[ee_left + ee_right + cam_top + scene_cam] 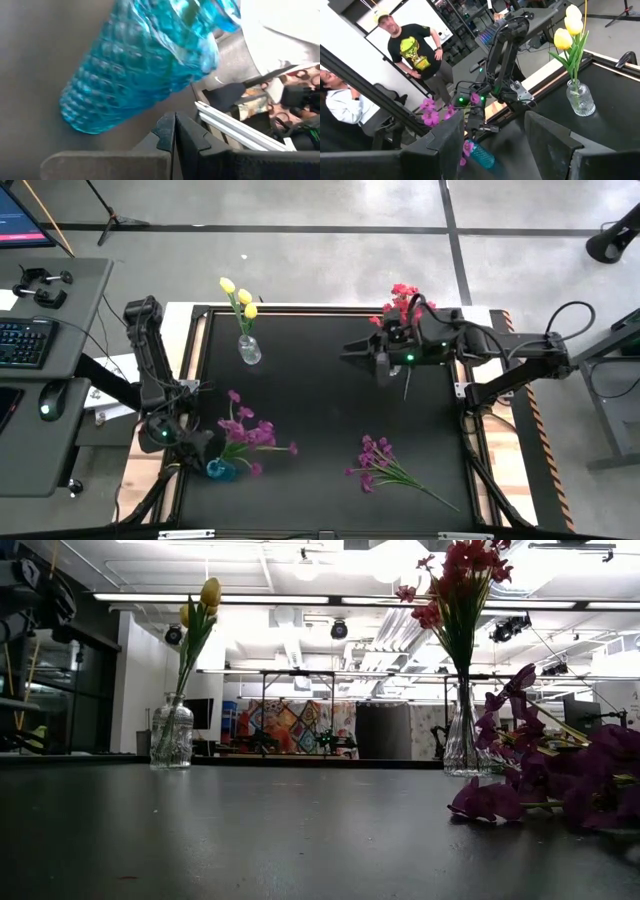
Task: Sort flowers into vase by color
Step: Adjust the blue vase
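Note:
Yellow tulips stand in a clear glass vase at the table's far left. Red-pink flowers stand in a clear vase at the far right, largely under my right arm. Purple flowers stick out of a blue glass vase at the near left. A loose purple bunch lies flat on the near right of the table. My left gripper is shut, right beside the blue vase. My right gripper is open and empty, above the table in front of the red flowers. My left gripper's shut fingertips stand close to the lower wall of the blue vase. I cannot tell whether they touch it.
The black table has a raised frame along its sides. A desk with a keyboard and mouse stands off the table's left. Two people are in the room beyond the left arm. The middle of the table is bare.

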